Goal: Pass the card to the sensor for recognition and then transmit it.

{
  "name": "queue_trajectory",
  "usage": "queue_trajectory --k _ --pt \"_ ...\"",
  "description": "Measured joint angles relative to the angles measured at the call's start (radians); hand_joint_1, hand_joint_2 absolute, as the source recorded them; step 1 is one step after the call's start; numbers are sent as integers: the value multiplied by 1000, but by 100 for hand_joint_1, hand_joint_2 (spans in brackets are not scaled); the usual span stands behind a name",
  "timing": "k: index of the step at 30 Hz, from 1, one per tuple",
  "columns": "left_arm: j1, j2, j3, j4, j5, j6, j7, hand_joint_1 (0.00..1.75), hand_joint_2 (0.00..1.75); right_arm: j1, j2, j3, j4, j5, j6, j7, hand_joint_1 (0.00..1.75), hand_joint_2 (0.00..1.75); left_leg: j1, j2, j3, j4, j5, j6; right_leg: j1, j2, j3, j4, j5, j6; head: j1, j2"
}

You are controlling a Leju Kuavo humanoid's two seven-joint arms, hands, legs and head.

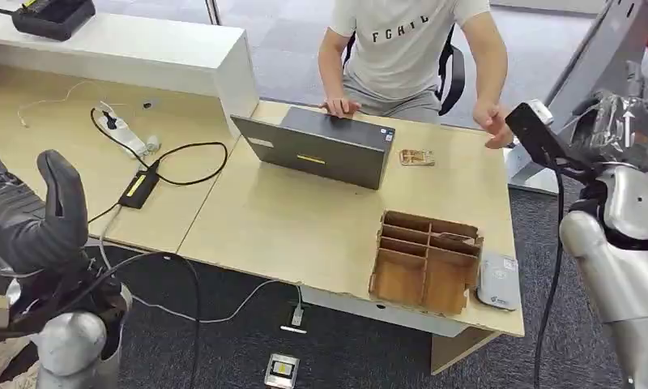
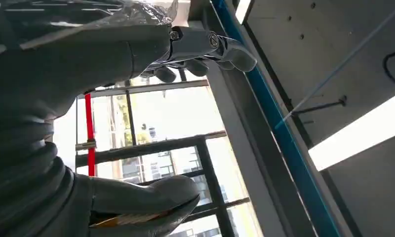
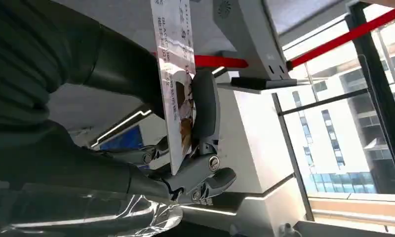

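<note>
My right hand [image 3: 195,123] pinches a white printed card [image 3: 175,84] between thumb and fingers, the card standing out past the fingers. In the head view this right hand [image 1: 620,121] is raised beyond the table's far right corner. A person's hand [image 1: 492,123] reaches out close to it. The white card sensor [image 1: 499,279] lies flat at the table's front right, well below and nearer than the held card. My left hand [image 1: 37,219] is lifted at the lower left, away from the table; its fingers [image 2: 200,54] and thumb are apart with nothing between them.
A person in a white T-shirt [image 1: 402,40] sits at the far side, one hand on a grey laptop [image 1: 321,146]. Another card [image 1: 416,157] lies beside the laptop. A cardboard divider box [image 1: 426,259] stands next to the sensor. A power strip and cables [image 1: 126,134] lie on the left table.
</note>
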Motion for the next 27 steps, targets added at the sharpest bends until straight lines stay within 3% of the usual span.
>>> queue_trajectory --k 12,27 --pt "16 3 -10 15 56 0 -17 0 175 -2 -82 12 18 56 54 37 175 175 0 0 0 0 0 0 0 1 0 0 0 0 0 0" --pt "45 10 -10 14 56 0 -8 0 175 -2 -116 14 18 64 61 48 175 175 0 0 0 0 0 0 0 1 0 0 0 0 0 0"
